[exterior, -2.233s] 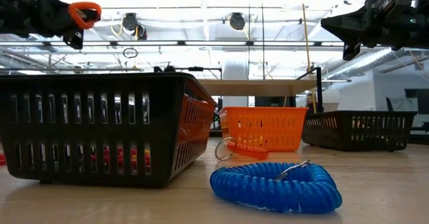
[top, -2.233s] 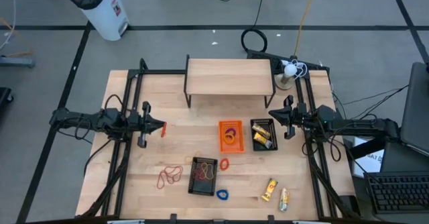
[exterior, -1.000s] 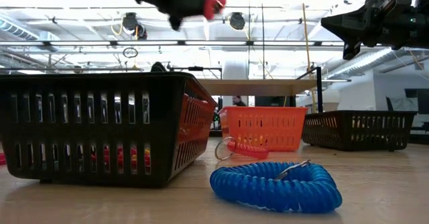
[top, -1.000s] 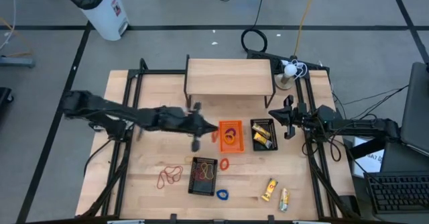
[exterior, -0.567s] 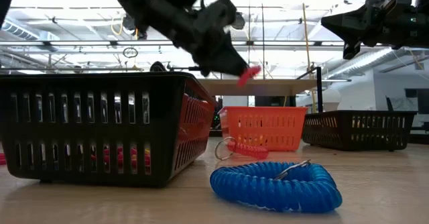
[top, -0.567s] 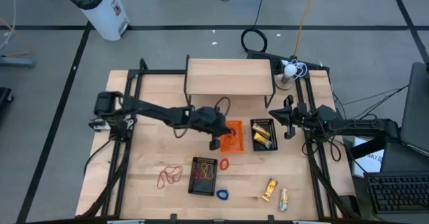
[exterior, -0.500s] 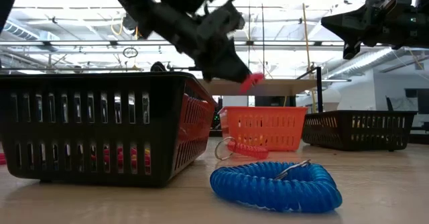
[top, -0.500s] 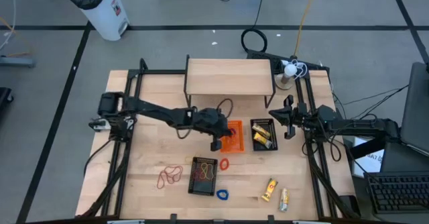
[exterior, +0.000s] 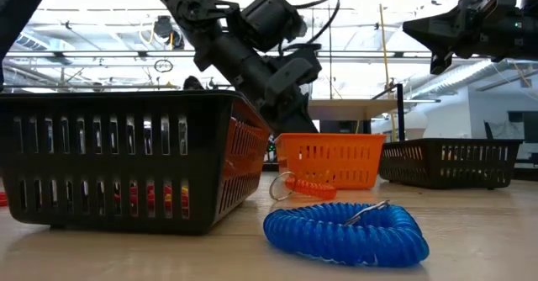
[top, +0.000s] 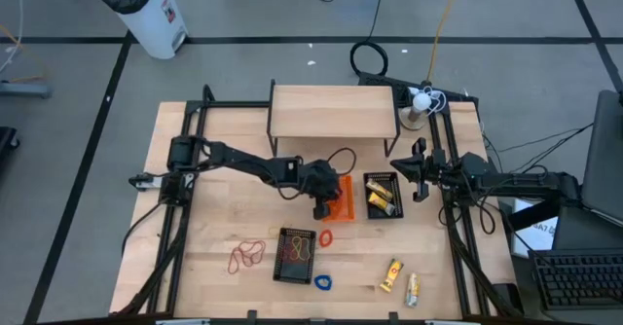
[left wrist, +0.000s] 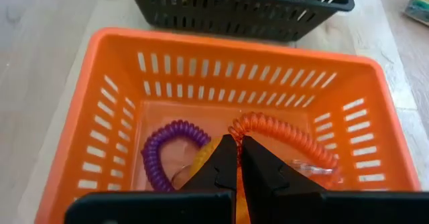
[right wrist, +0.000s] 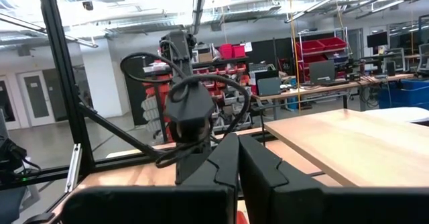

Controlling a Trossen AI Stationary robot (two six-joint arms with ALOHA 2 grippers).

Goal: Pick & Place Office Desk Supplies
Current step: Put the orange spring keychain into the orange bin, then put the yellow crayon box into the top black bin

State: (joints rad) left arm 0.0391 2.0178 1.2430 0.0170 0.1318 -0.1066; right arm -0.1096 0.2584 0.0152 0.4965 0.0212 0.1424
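left gripper (left wrist: 236,158): reaches across the table and points down into the orange basket (top: 337,198); fingers pressed together, tips low over the coils inside; whether anything is pinched between them cannot be told
right gripper (right wrist: 237,158): waits above the right side of the table, near the right black basket (top: 383,195); fingers closed together, holding nothing
orange basket: sits mid-table, just left of the right black basket; in the left wrist view it holds a purple coil ring (left wrist: 165,154) and a yellow coil ring, with an orange coil at the left gripper's fingertips over the yellow one
right black basket: holds yellow packets (top: 380,199)
front black basket (top: 295,255): stands nearer the table's front edge, with thin red and orange loops inside
rubber bands (top: 246,255): a loose tangle of red and brown loops on the bare wood, left of the front black basket
loose orange coil (top: 325,237): on the table between the front black basket and the orange basket
blue coil ring (exterior: 345,233): on the table just off the front right corner of the front black basket, close to the low camera
loose yellow packets (top: 401,280): two, lying on the wood at the front right, apart from every basket
wooden shelf (top: 334,111): stands at the back of the table, behind the baskets
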